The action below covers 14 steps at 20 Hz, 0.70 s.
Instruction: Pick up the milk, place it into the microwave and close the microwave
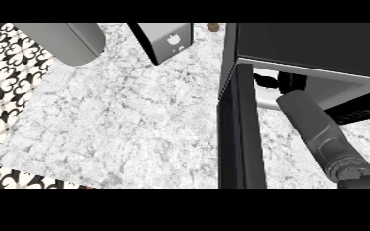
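The microwave [303,44] stands at the right with a dark top and a pale inside. Its dark door [242,127] is swung open and points toward me, edge-on. My right forearm [318,132] comes up from the lower right and goes into the opening. Only black parts of my right hand [269,81] show there, between the door's top edge and the microwave's roof. I cannot see whether the hand holds anything, and no milk shows in the opening. My left hand is out of the picture.
A grey box [168,40] with a white mark on its face stands at the back middle. A large rounded grey object [69,41] stands at the back left. A small brown thing [214,27] lies by the microwave's back corner. The marble counter [123,117] spreads left of the door.
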Motion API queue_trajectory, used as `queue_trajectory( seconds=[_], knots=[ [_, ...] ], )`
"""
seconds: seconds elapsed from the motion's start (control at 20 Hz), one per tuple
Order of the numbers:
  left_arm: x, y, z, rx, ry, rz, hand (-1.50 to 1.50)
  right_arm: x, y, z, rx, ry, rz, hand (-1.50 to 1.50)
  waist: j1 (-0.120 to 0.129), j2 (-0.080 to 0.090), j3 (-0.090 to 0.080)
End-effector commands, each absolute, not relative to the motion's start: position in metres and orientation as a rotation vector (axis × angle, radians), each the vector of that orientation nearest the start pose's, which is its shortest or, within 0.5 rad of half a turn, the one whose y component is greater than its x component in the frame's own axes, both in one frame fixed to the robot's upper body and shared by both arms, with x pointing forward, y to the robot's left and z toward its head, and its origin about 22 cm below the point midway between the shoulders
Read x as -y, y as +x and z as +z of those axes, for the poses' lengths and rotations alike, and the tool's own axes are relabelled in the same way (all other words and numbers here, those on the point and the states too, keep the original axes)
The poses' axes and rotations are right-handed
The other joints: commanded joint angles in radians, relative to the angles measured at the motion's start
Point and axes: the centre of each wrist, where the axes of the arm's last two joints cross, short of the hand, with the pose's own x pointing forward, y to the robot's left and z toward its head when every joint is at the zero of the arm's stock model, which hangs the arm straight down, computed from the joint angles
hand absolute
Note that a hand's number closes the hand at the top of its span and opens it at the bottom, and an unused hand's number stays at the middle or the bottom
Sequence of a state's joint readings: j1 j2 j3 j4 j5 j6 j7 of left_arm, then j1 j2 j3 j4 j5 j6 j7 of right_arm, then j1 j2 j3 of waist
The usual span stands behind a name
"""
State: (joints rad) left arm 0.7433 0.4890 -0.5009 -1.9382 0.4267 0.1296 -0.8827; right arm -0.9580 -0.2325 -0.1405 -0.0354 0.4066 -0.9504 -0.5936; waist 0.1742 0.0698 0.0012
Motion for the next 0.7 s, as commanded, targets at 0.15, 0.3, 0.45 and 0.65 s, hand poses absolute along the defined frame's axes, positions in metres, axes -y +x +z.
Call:
queue_trajectory(
  seconds=[0.15,0.3,0.45,0.65],
  knots=[
    [-0.241,0.039,-0.008,1.901,-0.214,0.140,-1.50,0.215,0.409,-0.022,1.720,-1.017,0.557,-1.50,-0.002,-0.002,0.006],
    [-0.240,0.045,-0.009,1.921,-0.195,0.134,-1.50,0.203,0.411,-0.021,1.735,-0.941,0.568,-1.50,-0.012,-0.005,0.006],
    [-0.245,0.045,-0.017,1.912,-0.174,0.129,-1.50,0.196,0.410,-0.022,1.742,-0.847,0.571,-1.50,-0.020,-0.007,0.005],
    [-0.244,0.041,-0.013,1.901,-0.203,0.126,-1.50,0.194,0.408,-0.024,1.806,-0.726,0.451,-1.50,-0.044,-0.012,0.008]
  ],
)
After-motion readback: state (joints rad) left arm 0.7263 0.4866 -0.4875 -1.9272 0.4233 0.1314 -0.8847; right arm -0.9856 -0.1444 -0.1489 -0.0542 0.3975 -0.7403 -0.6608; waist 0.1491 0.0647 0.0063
